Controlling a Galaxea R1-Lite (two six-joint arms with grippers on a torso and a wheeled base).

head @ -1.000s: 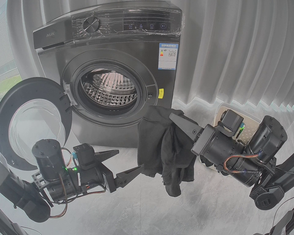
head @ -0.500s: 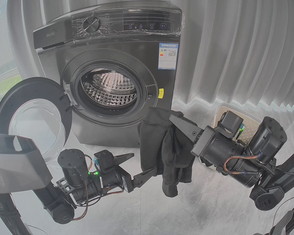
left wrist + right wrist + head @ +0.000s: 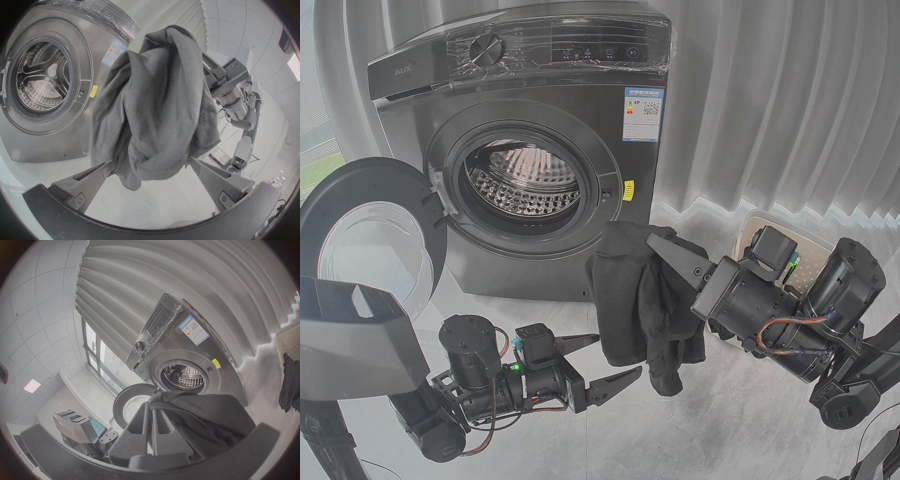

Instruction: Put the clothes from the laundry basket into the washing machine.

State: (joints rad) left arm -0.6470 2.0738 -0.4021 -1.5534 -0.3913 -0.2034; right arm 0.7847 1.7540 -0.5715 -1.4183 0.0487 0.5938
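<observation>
Dark grey crumpled cloth garment [image 3: 640, 300] hangs in mid-air, hem just beside the left gripper [image 3: 619, 354], whose fingers are spread wide and hold nothing; that arm lies low, pointing at the garment. The right gripper [image 3: 657, 242], fingers pressed together on the garment's top fold, sits higher, at the right. Beyond: cream plastic laundry basket [image 3: 765, 220]; grey front-loading washing machine [image 3: 550, 94], round door [image 3: 362, 187] swung open.

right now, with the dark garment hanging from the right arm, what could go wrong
The garment hangs far below the shut fingers of the right gripper, so its tail may drag over the lower rim of the drum opening instead of going in. Its hem also hangs close to the open fingers of the left gripper and could snag there.
</observation>
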